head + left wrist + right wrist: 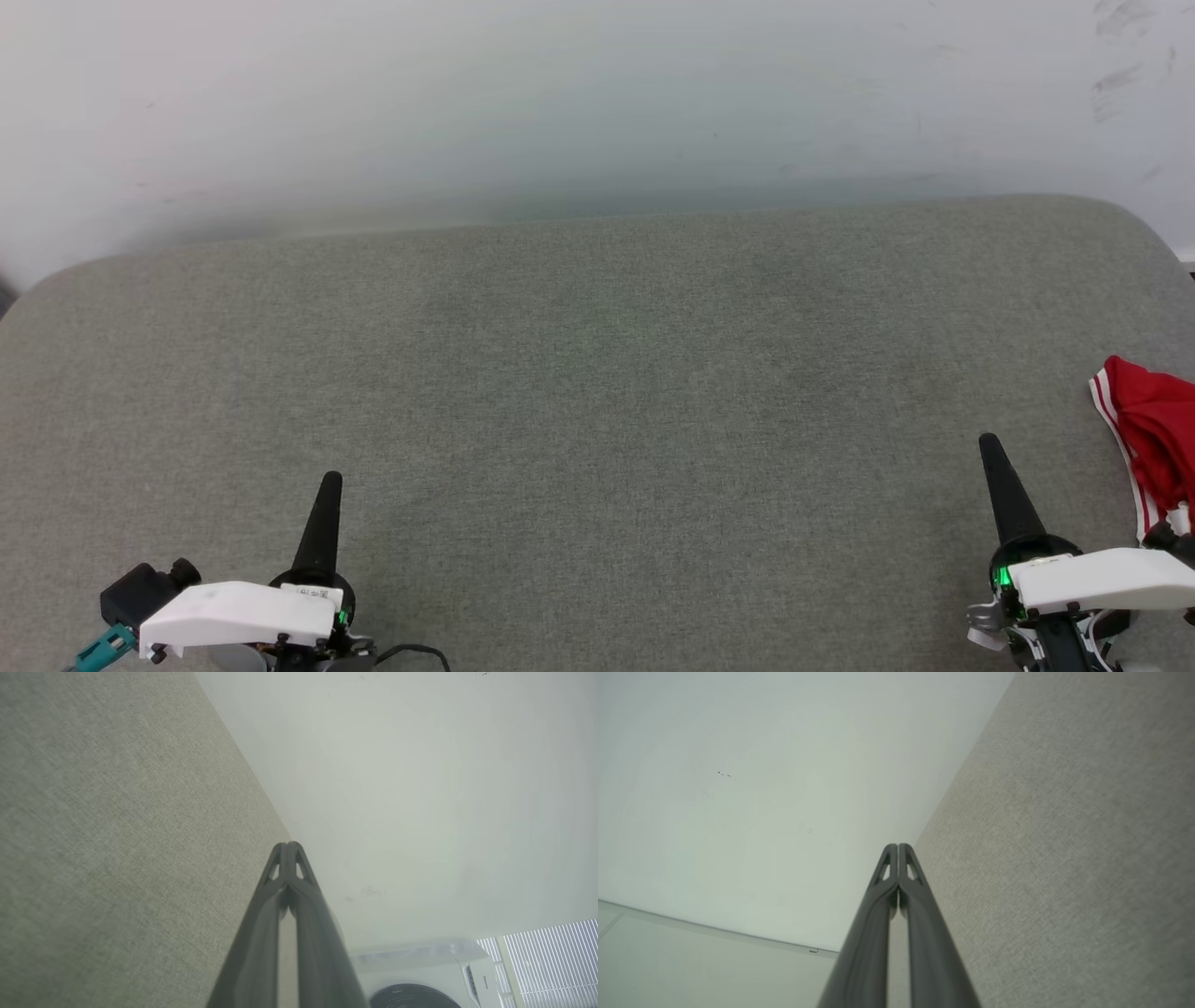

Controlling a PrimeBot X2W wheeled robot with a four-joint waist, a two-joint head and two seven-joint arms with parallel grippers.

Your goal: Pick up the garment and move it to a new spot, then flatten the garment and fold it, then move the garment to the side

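The garment (1153, 429), bright red with red-and-white stripe trim, lies bunched at the far right edge of the head view, partly cut off by the frame. My right gripper (988, 443) stands just left of it, apart from the cloth, its dark fingers pressed together and holding nothing. My left gripper (331, 481) rests at the lower left, far from the garment, also shut and empty. In the left wrist view the left gripper (288, 845) has its tips touching. In the right wrist view the right gripper (898, 846) is shut the same way.
A wide grey-green fabric surface (597, 392) with rounded far corners spreads before me, backed by a pale wall (560, 103). A white washing machine (420, 975) and window blinds (551, 956) appear low in the left wrist view.
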